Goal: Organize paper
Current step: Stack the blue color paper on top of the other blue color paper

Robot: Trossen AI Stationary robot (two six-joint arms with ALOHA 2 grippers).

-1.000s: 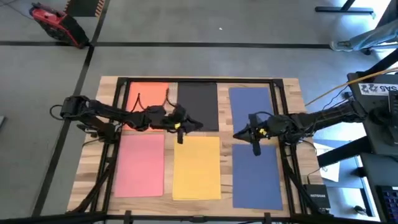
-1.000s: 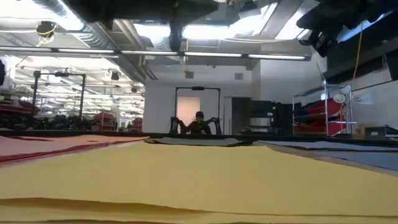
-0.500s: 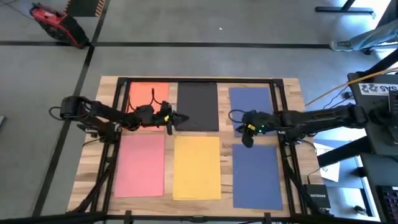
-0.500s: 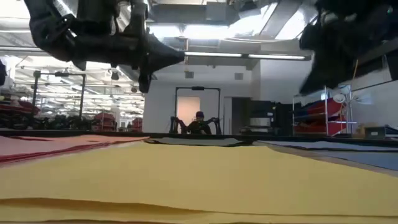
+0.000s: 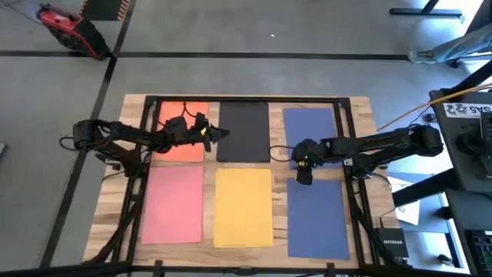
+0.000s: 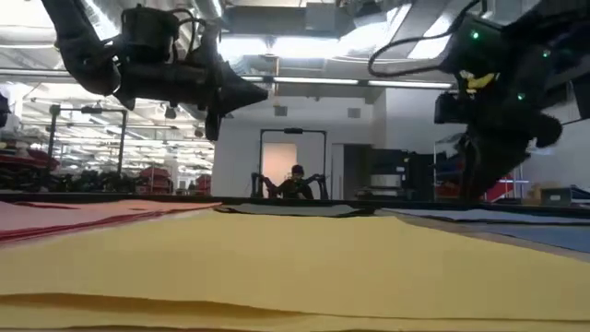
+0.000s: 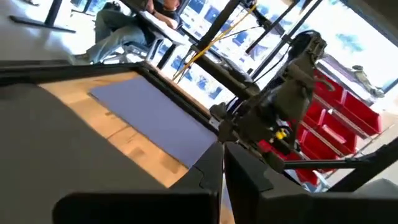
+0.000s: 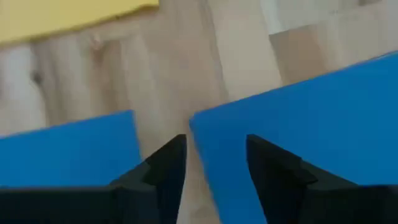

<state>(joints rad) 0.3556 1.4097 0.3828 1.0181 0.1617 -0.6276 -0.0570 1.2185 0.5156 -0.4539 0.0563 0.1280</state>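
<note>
Six sheets of paper lie flat on the wooden table in two rows: orange (image 5: 178,131), black (image 5: 244,131) and blue (image 5: 311,127) at the far side, pink (image 5: 174,204), yellow (image 5: 244,206) and a second blue (image 5: 317,215) at the near side. My left gripper (image 5: 220,132) (image 7: 222,171) is shut and empty. It hangs level above the seam between orange and black, pointing toward the table's right. My right gripper (image 5: 301,174) (image 8: 214,163) is open and points down, low over the bare strip between the two blue sheets. Nothing is between its fingers.
Dark frame rails (image 5: 151,115) run along the table's left, far and right sides. A bare wood strip (image 8: 211,74) separates the sheets. Beyond the right edge stand a desk with equipment (image 5: 469,123) and a cable. A person (image 6: 296,183) sits far behind the table.
My left gripper has drawn back from above the yellow sheet's far edge toward the table's far-left, ending over the orange and black sheets. My right gripper has shifted toward the table's left and gone down toward the gap between the blue sheets. The sheets have not moved.
</note>
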